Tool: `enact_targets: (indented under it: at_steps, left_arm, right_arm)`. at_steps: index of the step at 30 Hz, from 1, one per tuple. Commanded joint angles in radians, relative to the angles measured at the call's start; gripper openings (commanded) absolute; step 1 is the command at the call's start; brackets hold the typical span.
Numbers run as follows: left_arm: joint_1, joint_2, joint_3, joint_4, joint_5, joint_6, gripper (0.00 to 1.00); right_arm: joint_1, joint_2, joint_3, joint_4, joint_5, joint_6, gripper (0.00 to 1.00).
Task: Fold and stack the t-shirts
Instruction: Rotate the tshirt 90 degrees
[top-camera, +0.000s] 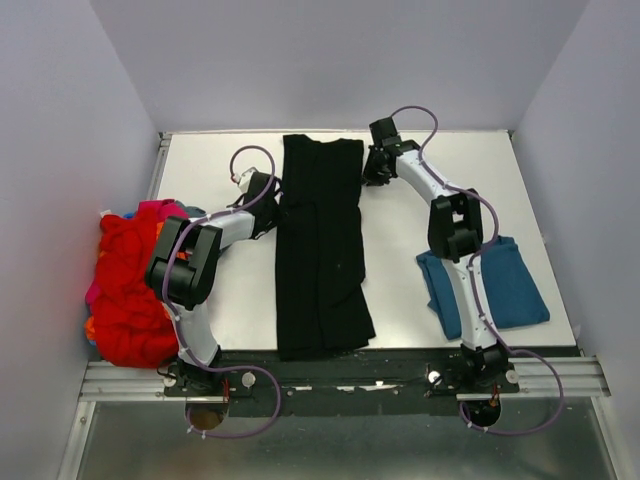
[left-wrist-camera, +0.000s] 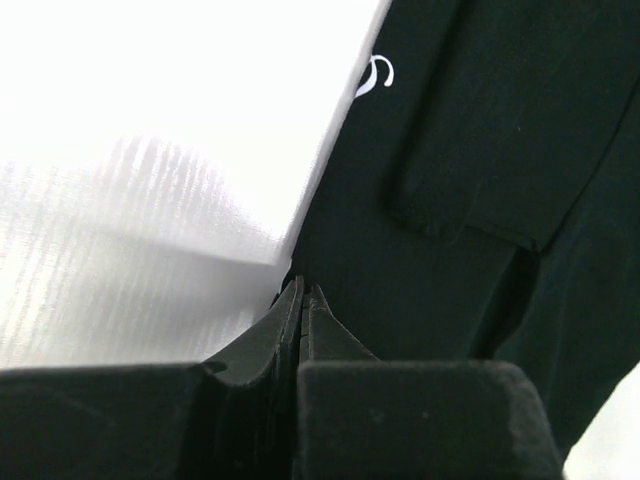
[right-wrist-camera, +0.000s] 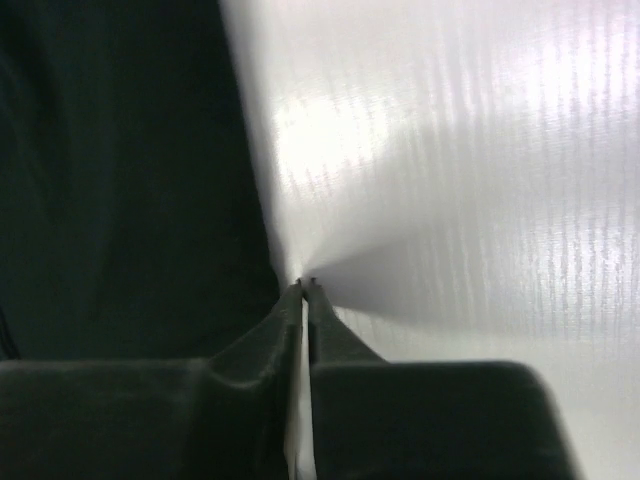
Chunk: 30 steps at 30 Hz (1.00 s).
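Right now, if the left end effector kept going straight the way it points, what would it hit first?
Most likely the left edge of the black cloth t-shirt spread on the white table: the shut left end effector has its tips right at that edge. Whether they touch it is unclear.

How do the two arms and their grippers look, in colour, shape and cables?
Both the left arm and the right arm have white links between bulky black joints. A thin purple cable loops along each arm. The left gripper and the right gripper have dark, matte fingers that taper from broad blocks to thin points.
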<state>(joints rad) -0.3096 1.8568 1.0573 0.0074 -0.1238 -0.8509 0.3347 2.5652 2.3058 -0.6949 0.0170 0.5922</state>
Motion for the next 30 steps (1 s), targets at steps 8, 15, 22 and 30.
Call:
enact_targets:
  at_steps: [8, 15, 22, 30]
  left_arm:
    - [0.024, -0.064, 0.036, -0.058, -0.073, 0.053, 0.07]
    - [0.04, -0.088, 0.032, -0.07, -0.066, 0.062, 0.06]
    - [0.055, -0.091, 0.029, -0.07, -0.053, 0.067, 0.07]
    - [0.064, -0.045, 0.038, -0.055, -0.025, 0.061, 0.07]
  right_arm:
    - [0.023, -0.212, -0.187, 0.049, -0.011, -0.039, 0.56]
    - [0.027, -0.168, -0.216, 0.032, -0.127, 0.011, 0.52]
    - [0.053, -0.131, -0.235, 0.038, -0.12, 0.037, 0.4]
    - [0.053, -0.105, -0.206, 0.029, -0.103, 0.072, 0.23]
